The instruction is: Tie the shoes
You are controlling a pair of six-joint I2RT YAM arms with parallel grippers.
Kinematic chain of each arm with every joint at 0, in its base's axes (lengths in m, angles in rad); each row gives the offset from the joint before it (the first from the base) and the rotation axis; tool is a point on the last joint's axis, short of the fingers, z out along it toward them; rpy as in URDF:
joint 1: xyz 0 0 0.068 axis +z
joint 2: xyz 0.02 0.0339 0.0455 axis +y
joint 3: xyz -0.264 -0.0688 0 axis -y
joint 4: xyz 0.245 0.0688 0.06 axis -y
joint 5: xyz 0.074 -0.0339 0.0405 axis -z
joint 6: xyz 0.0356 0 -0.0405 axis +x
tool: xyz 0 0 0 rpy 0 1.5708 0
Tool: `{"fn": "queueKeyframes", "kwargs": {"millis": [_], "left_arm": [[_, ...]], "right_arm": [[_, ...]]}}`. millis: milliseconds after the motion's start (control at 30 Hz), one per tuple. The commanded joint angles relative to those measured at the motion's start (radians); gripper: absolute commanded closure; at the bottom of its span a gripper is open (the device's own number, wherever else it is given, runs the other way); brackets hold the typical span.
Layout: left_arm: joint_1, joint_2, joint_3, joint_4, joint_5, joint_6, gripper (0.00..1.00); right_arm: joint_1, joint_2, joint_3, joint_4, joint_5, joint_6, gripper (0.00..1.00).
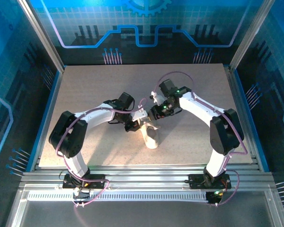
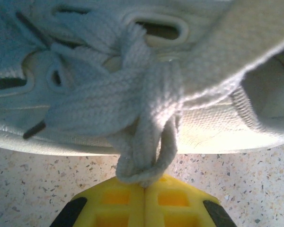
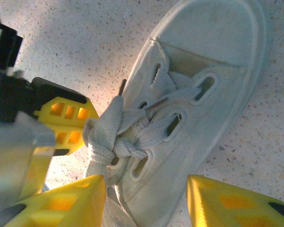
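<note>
My left gripper (image 2: 144, 189) clamps a loop of lace (image 2: 142, 151) from the white sneaker (image 3: 213, 42) on the speckled table (image 3: 61, 42), my right gripper (image 3: 146, 201) hanging jaws-apart above the knot (image 3: 114, 147).

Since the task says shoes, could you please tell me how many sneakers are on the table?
1. The white sneaker lies near the middle of the table, its lace pinched in the left tool.

The sneaker (image 3: 213, 85) has its heel cut off below.
</note>
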Motion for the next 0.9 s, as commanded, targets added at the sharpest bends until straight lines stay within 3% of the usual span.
{"fn": "queueKeyframes", "kwargs": {"millis": [0,267,867], "left_arm": [[-0.017,-0.049,-0.013,0.047,0.035,0.0,1.0],[-0.018,-0.052,-0.009,0.109,0.04,-0.034,1.0],[-0.021,-0.064,0.002,0.13,0.058,-0.026,1.0]], "right_arm": [[-0.019,-0.04,-0.028,0.048,-0.023,0.06,0.52],[-0.04,-0.12,-0.192,0.238,-0.163,0.15,0.51],[-0.05,-0.123,-0.288,0.273,-0.157,0.12,0.51]]}}
